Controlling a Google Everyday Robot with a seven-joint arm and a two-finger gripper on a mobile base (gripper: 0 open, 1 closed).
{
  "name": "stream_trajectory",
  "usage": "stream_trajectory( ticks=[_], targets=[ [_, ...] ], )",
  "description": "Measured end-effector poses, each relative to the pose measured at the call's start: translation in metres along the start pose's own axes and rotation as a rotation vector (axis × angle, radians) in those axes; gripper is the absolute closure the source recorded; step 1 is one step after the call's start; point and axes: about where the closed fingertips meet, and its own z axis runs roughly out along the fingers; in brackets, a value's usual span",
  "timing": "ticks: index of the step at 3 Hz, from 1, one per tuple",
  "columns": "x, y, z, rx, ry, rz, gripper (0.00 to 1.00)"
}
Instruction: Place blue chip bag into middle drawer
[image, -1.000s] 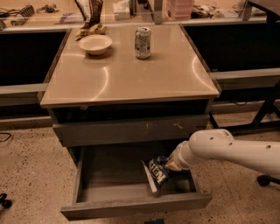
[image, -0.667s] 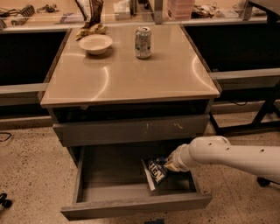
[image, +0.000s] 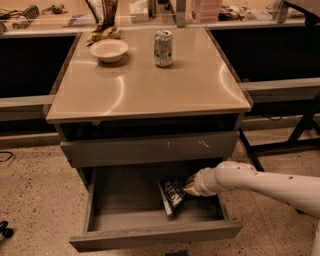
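The blue chip bag (image: 172, 195) is dark navy with white lettering and lies tilted inside the open middle drawer (image: 150, 235), toward its right side. My gripper (image: 189, 189) reaches into the drawer from the right on a white arm and sits right at the bag's right end, touching or nearly touching it. The drawer is pulled out wide, with a plain grey front panel. Above it is the closed drawer front with pale scratch marks (image: 150, 147).
On the beige cabinet top (image: 150, 85) stand a silver-green soda can (image: 163, 48) and a white bowl (image: 108, 50). A banana peel (image: 103, 34) lies behind the bowl. Dark table legs (image: 300, 130) stand to the right. The floor is speckled.
My arm has shifted a little to the left, deeper over the drawer. The bag has moved a little to the left inside the drawer.
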Motion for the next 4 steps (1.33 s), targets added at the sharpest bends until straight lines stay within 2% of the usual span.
stream_trajectory(
  ticks=[1,2,4],
  targets=[
    [-0.0011,0.0005,0.0267,-0.040,-0.056,0.021,1.00],
    [-0.0003,-0.0001,0.0307,-0.042,-0.059,0.022,0.81],
    [-0.0003,0.0000,0.0307,-0.042,-0.059,0.022,0.35]
  ],
)
